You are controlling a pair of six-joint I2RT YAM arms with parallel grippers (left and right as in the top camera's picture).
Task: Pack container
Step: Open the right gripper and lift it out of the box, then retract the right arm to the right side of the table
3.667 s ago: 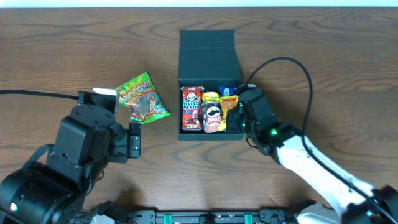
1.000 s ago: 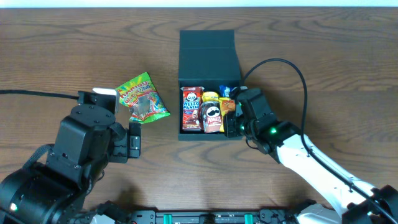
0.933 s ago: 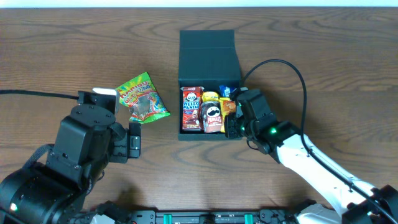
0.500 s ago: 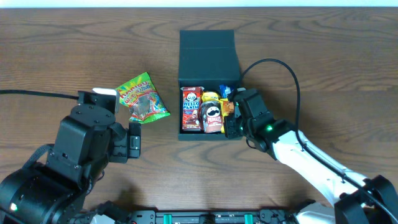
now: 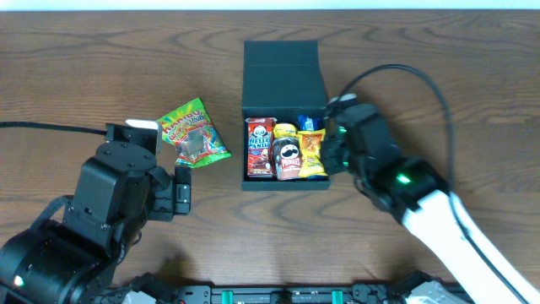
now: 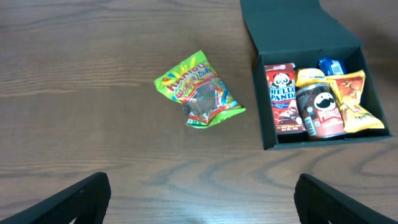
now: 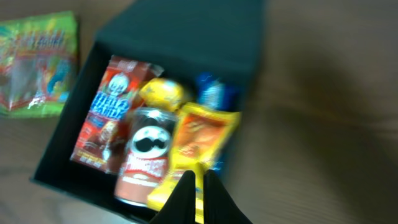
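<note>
The container (image 5: 283, 72) is a dark teal-black square box with its flap lid open at the back; it also shows in the left wrist view (image 6: 292, 25) and the right wrist view (image 7: 186, 31). Inside lie a red Hello Panda box (image 5: 260, 148), a Pringles can (image 5: 288, 157), a yellow-orange packet (image 5: 311, 154) and a blue packet (image 5: 307, 123). A green gummy bag (image 5: 194, 133) lies on the table left of the box. My right gripper (image 5: 332, 154) is shut and empty, raised just right of the box (image 7: 198, 186). My left gripper (image 5: 182, 192) is open and empty (image 6: 199, 199).
The wooden table (image 5: 439, 59) spreads around the box. The right arm's black cable (image 5: 422, 76) arcs over the table to the right of the box. The left arm's bulk fills the front left corner.
My right gripper has pulled back to the right and up, out of the box. The yellow-orange packet now lies flat in the box's right side. The left arm has not moved.
</note>
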